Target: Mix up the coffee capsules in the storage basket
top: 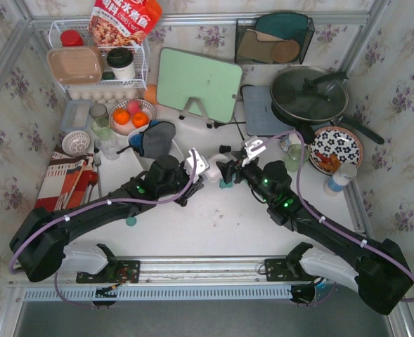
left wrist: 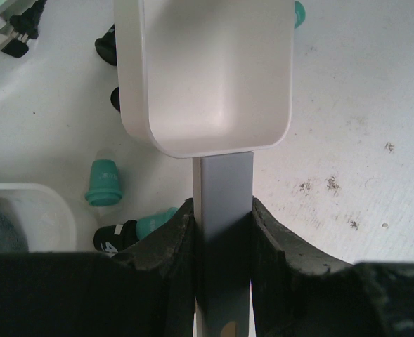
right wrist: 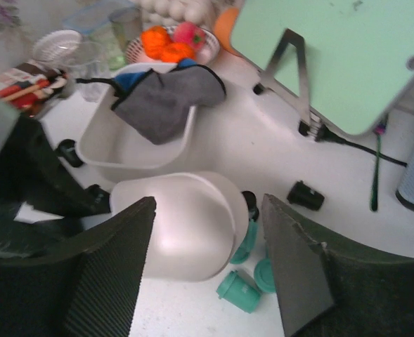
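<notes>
My left gripper (left wrist: 223, 207) is shut on the flat handle of a white plastic scoop (left wrist: 214, 77), whose bowl is empty and held low over the table. My right gripper (right wrist: 208, 203) is open, its jaws standing either side of the scoop's rounded back (right wrist: 185, 225). Loose coffee capsules lie on the table: teal ones (right wrist: 238, 291) by the scoop, a teal one (left wrist: 103, 184), a black one (right wrist: 305, 196). The white storage basket (right wrist: 105, 151) sits behind the scoop with a grey-blue cloth (right wrist: 168, 98) in it. In the top view the grippers (top: 198, 167) (top: 228, 172) meet mid-table.
A green cutting board (top: 198, 83) stands behind. A bowl of oranges (top: 131, 116), a white wire rack (top: 98, 67) and glasses sit back left. A black pan (top: 308, 95), a patterned plate (top: 334, 149) and a cup (top: 340, 179) sit to the right.
</notes>
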